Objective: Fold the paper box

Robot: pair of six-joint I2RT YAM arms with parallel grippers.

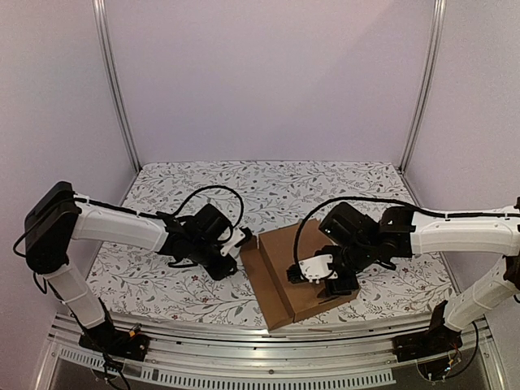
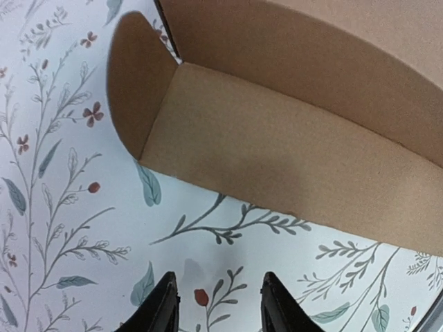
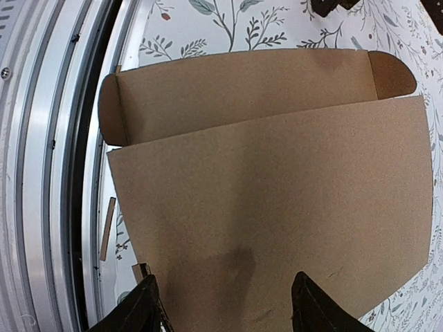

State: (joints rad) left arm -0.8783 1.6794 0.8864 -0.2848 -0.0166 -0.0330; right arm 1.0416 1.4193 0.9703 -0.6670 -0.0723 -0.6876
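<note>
Overhead, the paper box [image 1: 280, 264] lies brown and mostly flat on the flowered surface [image 1: 203, 187], close to the near edge and between the two arms. The left end effector [image 1: 241, 244] sits just beside the box's left side, and the right end effector [image 1: 311, 272] hangs over its wide panel.

From the left wrist, the two dark fingers [image 2: 166, 308] stand apart with only the patterned surface between them. A long side flap of the box [image 2: 277, 145] lies beyond, apart from the fingers, ending in a rounded tab [image 2: 135, 90].

From the right wrist, the fingers [image 3: 138, 308] are spread wide above the broad cardboard panel [image 3: 277, 187], pinching nothing. Whether they touch it I cannot tell. A metal rail [image 3: 48, 173] runs down the left.
</note>
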